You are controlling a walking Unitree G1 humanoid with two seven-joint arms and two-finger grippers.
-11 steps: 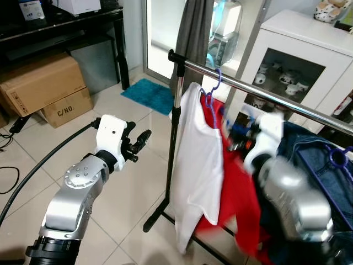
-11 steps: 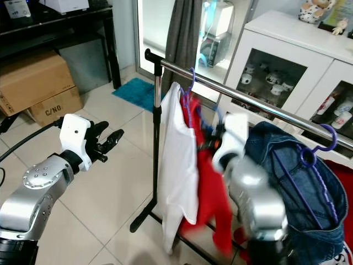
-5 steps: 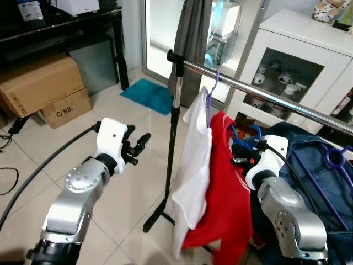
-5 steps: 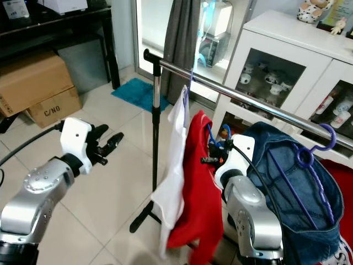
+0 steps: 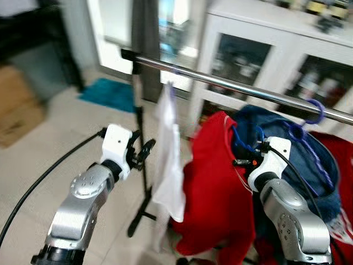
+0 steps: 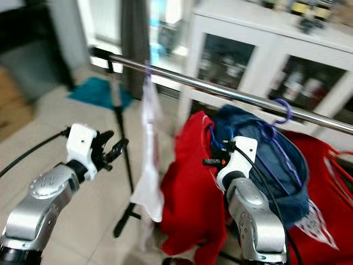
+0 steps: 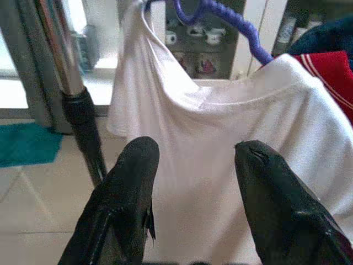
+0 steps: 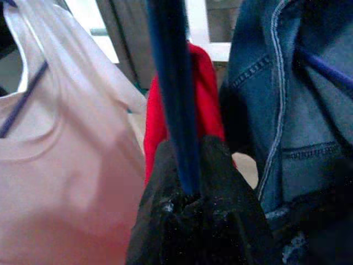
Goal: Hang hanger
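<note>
Hanger (image 8: 174, 99) — gripped by right tool (image 8: 193, 187).

I see the blue hanger (image 8: 175, 99) carrying the red shirt (image 5: 218, 187), its bar pinched upright in my right tool (image 8: 193, 193). Its hook (image 5: 245, 138) sits below the steel rail (image 5: 220, 83), not on it, between the white shirt (image 5: 168, 160) and the denim garment (image 5: 298, 149).

Both eye views are smeared by motion, so the glass-fronted white cabinet's (image 5: 259, 38) contents blur beyond telling, and the long silver clothes rail (image 6: 231, 93) runs off the right edge.
</note>
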